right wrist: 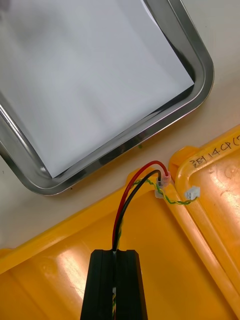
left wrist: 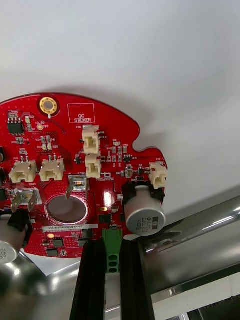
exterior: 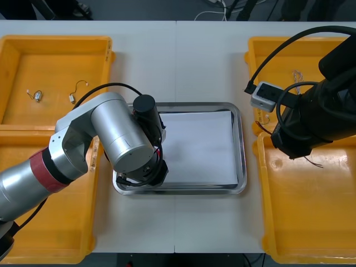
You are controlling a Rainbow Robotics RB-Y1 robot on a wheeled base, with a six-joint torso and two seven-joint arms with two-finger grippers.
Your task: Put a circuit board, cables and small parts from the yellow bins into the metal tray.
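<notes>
My left gripper is shut on the green terminal block of a round red circuit board. The board is held close over the white inside of the metal tray, just past its rim. In the front view the left arm covers the tray's left side. My right gripper is shut on a cable of red, black and twisted yellow wires with small white plugs. It hangs over the orange bin, near the bin's wall and short of the tray.
The right arm sits over the wall between the two right bins. The far left bin holds small parts with thin wires. A thin cable lies in the far right bin.
</notes>
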